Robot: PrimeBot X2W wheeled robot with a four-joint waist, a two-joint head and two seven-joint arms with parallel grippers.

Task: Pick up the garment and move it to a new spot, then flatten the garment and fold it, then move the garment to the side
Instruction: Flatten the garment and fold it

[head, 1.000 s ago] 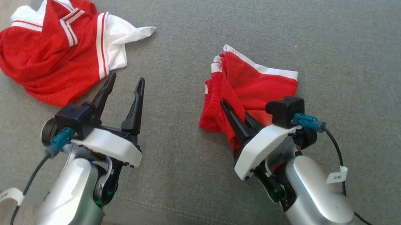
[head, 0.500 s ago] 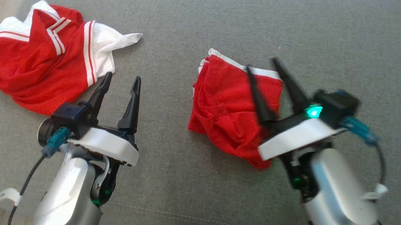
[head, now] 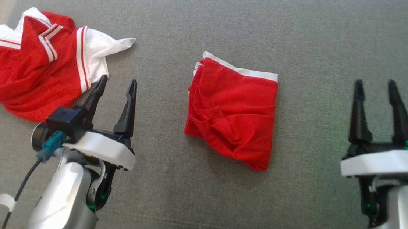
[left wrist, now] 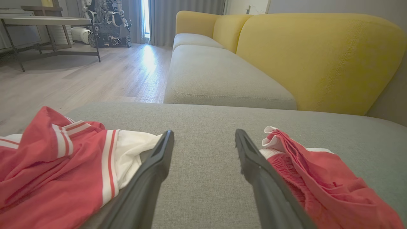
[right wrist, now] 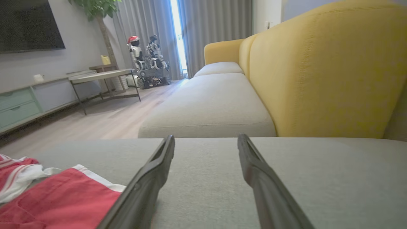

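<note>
- both claws gape empty: right gripper (head: pixel 374 83) far right, left gripper (head: pixel 118 80) near left.
- folded red garment (head: pixel 233 113) lies between them, mid-cushion (head: pixel 307 35). folding looks done; next, pinch an edge, carry it aside.

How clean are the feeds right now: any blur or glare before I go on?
Head view: the right tool is slightly smeared by blur; the folded red garment and the left tool are sharp, in even light. Left wrist view: window glare washes out a strip of the floor. Right wrist view: the window is blown out white; the gray cushion reads clearly.
</note>
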